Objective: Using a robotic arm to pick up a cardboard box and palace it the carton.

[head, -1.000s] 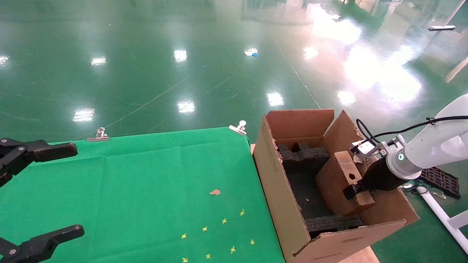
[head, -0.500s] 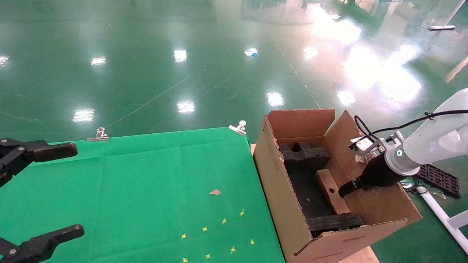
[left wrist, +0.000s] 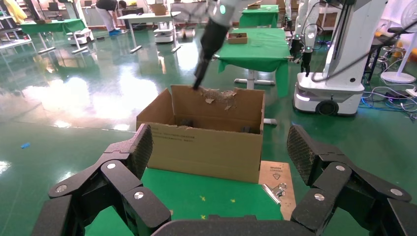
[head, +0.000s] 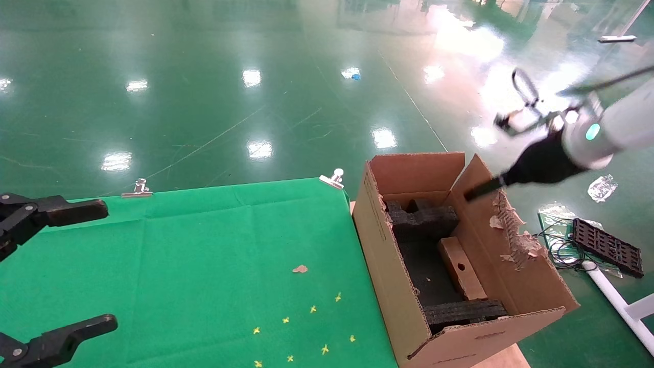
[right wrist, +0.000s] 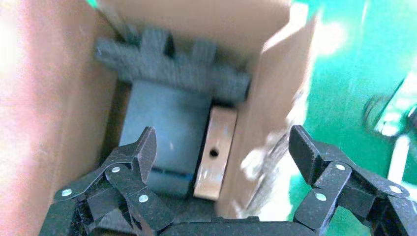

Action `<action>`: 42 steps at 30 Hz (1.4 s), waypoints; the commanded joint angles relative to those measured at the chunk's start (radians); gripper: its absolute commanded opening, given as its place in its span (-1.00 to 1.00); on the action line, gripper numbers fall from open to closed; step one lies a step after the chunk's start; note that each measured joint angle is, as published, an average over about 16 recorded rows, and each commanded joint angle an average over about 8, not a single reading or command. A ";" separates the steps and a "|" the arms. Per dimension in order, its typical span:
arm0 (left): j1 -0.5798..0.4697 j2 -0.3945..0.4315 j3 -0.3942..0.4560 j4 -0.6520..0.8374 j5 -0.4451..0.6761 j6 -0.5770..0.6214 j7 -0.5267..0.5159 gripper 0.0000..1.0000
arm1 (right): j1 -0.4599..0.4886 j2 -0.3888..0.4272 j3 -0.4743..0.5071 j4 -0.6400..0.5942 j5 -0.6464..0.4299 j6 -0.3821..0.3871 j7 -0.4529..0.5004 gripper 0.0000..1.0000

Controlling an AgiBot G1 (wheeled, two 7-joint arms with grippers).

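The small brown cardboard box [head: 461, 268] with a round hole lies inside the carton [head: 388, 266], sunk in the slot beside the dark panel, between the black foam inserts [head: 424, 220] and against the torn right flap. In the right wrist view the cardboard box [right wrist: 215, 152] shows below the fingers. The robotic arm [head: 603, 133] is raised above the carton's right flap. Its right gripper [head: 472, 193] is open and holds nothing. My left gripper [head: 107, 265] hangs open over the left edge of the green table, empty. The left wrist view shows the carton [left wrist: 206, 147] across the table.
The green cloth table [head: 179, 245] carries yellow cross marks [head: 306, 327] and a cardboard scrap [head: 300, 269]. Metal clips [head: 137, 189] [head: 333, 179] hold its far edge. A black grid tray [head: 608, 248] and cables lie on the floor right of the carton.
The right gripper let go of the cardboard box, which settled on edge inside the carton. The arm then rose up and out, above the torn flap. The left arm stayed still.
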 commanded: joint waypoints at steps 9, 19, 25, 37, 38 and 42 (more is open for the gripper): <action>0.000 0.000 0.001 0.000 0.000 0.000 0.000 1.00 | 0.158 0.065 0.028 0.137 0.018 0.003 -0.114 1.00; 0.000 0.000 0.001 0.001 -0.001 0.000 0.001 1.00 | 0.119 0.102 0.099 0.248 0.053 0.000 -0.138 1.00; 0.000 0.000 0.001 0.001 -0.001 0.000 0.001 1.00 | 0.005 0.115 0.235 0.339 0.100 -0.027 -0.179 1.00; -0.001 0.000 0.002 0.001 -0.001 0.000 0.001 1.00 | -0.232 0.141 0.518 0.527 0.197 -0.082 -0.264 1.00; -0.001 0.000 0.002 0.001 -0.001 0.000 0.001 1.00 | -0.251 0.143 0.541 0.542 0.205 -0.087 -0.271 1.00; -0.001 -0.001 0.002 0.001 -0.001 0.000 0.001 1.00 | -0.326 0.151 0.630 0.602 0.235 -0.104 -0.298 1.00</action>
